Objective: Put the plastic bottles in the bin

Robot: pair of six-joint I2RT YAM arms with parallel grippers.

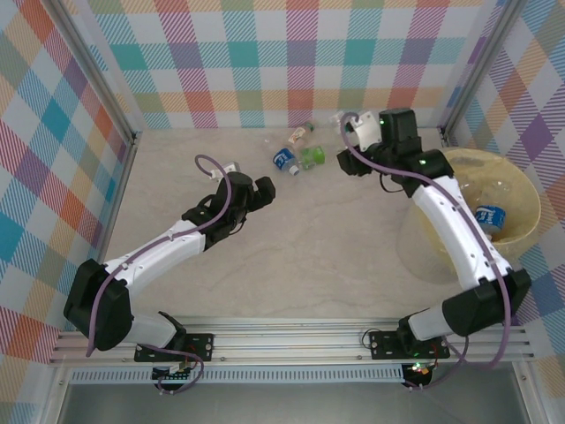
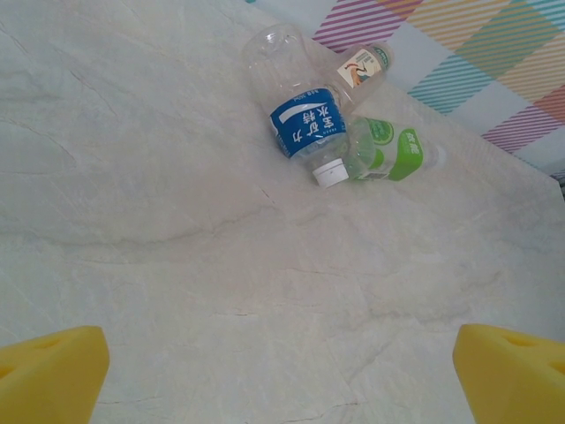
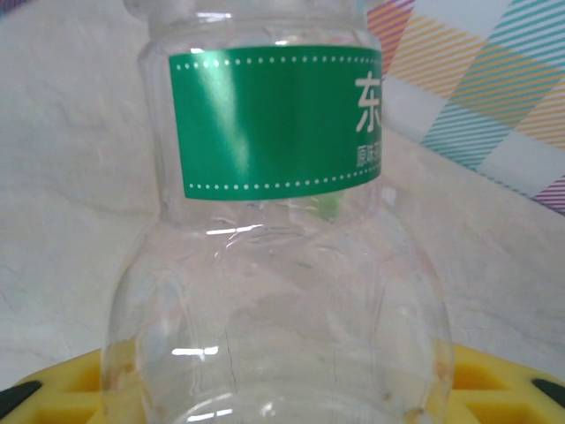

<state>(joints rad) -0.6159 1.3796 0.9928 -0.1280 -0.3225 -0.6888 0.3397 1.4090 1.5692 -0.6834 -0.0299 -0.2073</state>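
My right gripper (image 3: 282, 393) is shut on a clear plastic bottle with a dark green label (image 3: 274, 124); the bottle's wide body sits between the yellow fingers (image 3: 53, 389). From above, that gripper (image 1: 350, 128) is at the back of the table. Three more plastic bottles lie together there: a blue-labelled one (image 2: 305, 119), a light-green-labelled one (image 2: 388, 152) and a small white-labelled one (image 2: 362, 66). My left gripper (image 2: 282, 380) is open and holds nothing, a short way in front of them (image 1: 265, 190). The pale-yellow bin (image 1: 521, 190) stands at the right, with a blue-labelled bottle (image 1: 488, 216) inside.
Checked walls close in the table at the back and on both sides. The right arm (image 1: 450, 230) arches past the bin's left rim. A metal rail (image 1: 291, 340) runs along the near edge.
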